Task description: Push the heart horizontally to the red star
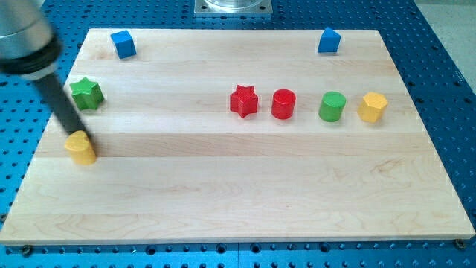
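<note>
Blue perforated bench is showing around a pale wooden board [238, 201], which is carrying every block in view. At the board's left side the arm's dark rod is slanting down from the view's top left, and its tip [77, 133] is sitting at the upper left edge of the yellow heart [80, 147], touching it or very nearly so; contact cannot be settled from this view. There are no jaws to open or close here, since the rod is a bare pusher gripping nothing. The step in hand appears to be the start of the push, with the tip lining up behind the heart. The red star [243, 100] is lying well apart toward the view's right and somewhat higher on the board, so the next move is likely calling for a long rightward shove, with the tip kept on the heart's left flank. Farther out, a green star [86, 93] is sitting just above the heart, and a red cylinder [283, 103], green cylinder [332, 106] and yellow block [372, 106] are lining up beyond the red star, with two blue blocks [123, 43] [329, 40] near the top edge.
</note>
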Robot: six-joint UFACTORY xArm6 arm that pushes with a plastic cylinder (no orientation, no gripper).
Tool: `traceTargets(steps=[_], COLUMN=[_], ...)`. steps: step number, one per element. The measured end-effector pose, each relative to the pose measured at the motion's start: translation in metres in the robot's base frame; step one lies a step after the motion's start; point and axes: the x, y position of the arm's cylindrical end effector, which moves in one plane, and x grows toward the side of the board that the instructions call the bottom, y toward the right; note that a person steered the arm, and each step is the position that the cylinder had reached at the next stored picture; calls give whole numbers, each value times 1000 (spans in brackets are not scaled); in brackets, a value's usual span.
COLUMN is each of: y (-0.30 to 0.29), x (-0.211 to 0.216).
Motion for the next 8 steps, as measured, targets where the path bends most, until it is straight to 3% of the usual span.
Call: traceTargets(steps=[1,2,3,4,5,6,8], y=[-29,-69,-28,47,79,5,55], x=[0,47,69,12,-16,-9,-65])
